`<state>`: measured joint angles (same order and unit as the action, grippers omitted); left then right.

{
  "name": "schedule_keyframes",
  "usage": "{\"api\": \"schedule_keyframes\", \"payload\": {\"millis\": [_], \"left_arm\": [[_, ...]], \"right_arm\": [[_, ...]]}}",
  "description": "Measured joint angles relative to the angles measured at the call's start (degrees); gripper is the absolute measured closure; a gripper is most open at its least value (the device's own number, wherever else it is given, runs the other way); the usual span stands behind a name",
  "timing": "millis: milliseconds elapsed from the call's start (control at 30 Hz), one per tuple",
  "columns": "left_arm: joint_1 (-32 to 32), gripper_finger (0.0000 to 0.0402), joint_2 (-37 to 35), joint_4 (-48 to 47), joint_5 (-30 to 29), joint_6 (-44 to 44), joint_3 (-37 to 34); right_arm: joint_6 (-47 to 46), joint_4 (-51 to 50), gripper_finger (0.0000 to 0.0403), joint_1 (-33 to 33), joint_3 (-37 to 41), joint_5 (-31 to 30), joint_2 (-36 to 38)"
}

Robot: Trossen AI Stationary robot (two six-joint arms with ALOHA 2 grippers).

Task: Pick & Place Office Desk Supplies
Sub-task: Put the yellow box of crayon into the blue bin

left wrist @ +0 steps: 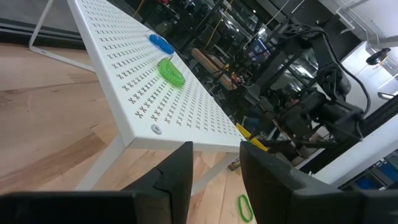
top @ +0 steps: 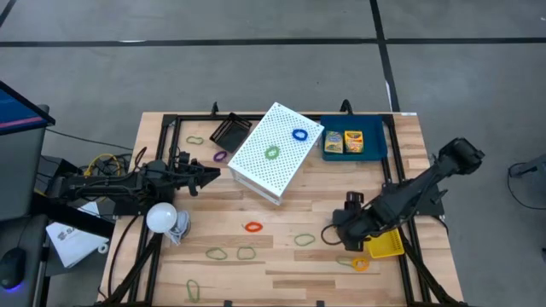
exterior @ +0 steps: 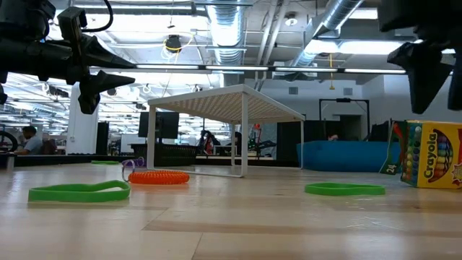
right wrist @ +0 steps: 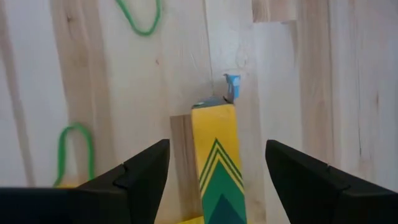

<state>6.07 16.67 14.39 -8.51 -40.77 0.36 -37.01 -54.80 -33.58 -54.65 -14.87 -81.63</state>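
Right tool (top: pixel 341 236) — low over the worktop (top: pixel 281 256) near its right front, fingers spread wide and clamped on nothing. A crayon pack (right wrist: pixel 217 155) stands on the wood in the gap between them, touched by neither finger; judged a grasp being lined up, with the pack on its edge so the fingers can close across its narrow sides.

Yellow tray (top: pixel 385 247) — just beside that tool, at the right front edge; an orange band (top: pixel 360 263) lies next to it.

Blue tray (top: pixel 375 152) — back right, holding two crayon packs (top: pixel 343 141) side by side; judged the place the third pack belongs.

White perforated stand (top: pixel 275 152) — back centre, with a blue band (top: pixel 299 135) and a green band (top: pixel 271 153) on top.

Black tray (top: pixel 229 132) — just left of the stand.

Loose bands — an orange one (top: pixel 253 227) and several green ones (top: pixel 246 252) spread across the front, not yet sorted.

Left tool (top: pixel 209 173) — waiting above the left side, pointed at the stand, fingers apart and empty.
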Motion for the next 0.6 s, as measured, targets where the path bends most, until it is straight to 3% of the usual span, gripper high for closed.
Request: {"api": "schedule_keyframes", "payload": {"millis": [600], "left_arm": [[0.00,0.0275,0.00,0.00,0.00,0.85,0.00]], "right_arm": [[-1.67,3.02,0.0143,0.76,5.13,0.63,-6.60]]}}
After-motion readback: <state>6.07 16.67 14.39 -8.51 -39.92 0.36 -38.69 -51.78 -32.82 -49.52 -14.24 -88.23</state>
